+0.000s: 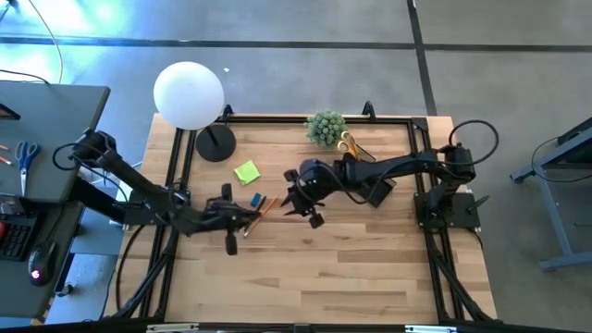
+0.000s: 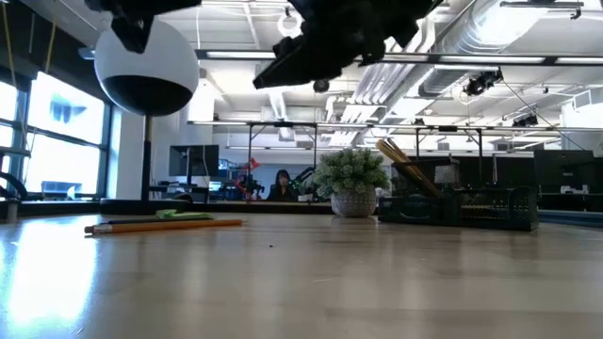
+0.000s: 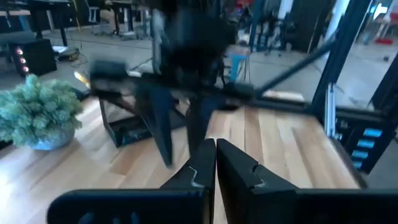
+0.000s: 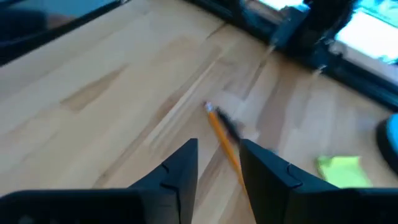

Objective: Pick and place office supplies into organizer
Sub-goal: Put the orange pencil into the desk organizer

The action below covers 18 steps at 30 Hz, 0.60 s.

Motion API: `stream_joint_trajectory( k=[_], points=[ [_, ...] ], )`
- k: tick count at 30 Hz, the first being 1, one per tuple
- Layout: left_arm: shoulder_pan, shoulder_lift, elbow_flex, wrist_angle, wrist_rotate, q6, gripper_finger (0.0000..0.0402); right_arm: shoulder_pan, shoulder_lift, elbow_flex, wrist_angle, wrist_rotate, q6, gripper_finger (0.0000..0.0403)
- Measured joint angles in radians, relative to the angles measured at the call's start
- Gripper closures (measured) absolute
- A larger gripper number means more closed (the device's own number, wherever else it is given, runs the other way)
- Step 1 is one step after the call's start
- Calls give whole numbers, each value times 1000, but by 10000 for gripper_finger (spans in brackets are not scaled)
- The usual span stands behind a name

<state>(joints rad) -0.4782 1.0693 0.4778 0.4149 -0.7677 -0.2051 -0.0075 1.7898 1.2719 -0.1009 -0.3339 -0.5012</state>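
With fingers parted, the right gripper hovers to the right of the orange pencil, angled toward it, the left gripper, pressed together, moves high above the pencil, and the organizer lies beyond, near the plant.

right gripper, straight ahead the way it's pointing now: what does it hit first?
Most likely the orange pencil: in the right wrist view it lies on the table between the right gripper's parted fingers, just ahead. Depth is unclear, so bare tabletop could come first.
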Motion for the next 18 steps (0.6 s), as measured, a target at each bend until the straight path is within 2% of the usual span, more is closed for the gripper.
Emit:
stream_joint_trajectory(
  k=[6,9,14,18],
  points=[
    [-2,-70,0,-54,29,-15,396,-18,44,-4,25,-35,-62,290],
    [-2,-69,1,-134,96,-112,396,-29,86,-5,63,-89,-88,290],
    [-9,-22,-2,-233,128,-278,396,-40,173,-5,164,-207,-109,290],
    [-7,35,0,-223,112,-330,396,-40,239,9,186,-218,-109,290]
  ],
)
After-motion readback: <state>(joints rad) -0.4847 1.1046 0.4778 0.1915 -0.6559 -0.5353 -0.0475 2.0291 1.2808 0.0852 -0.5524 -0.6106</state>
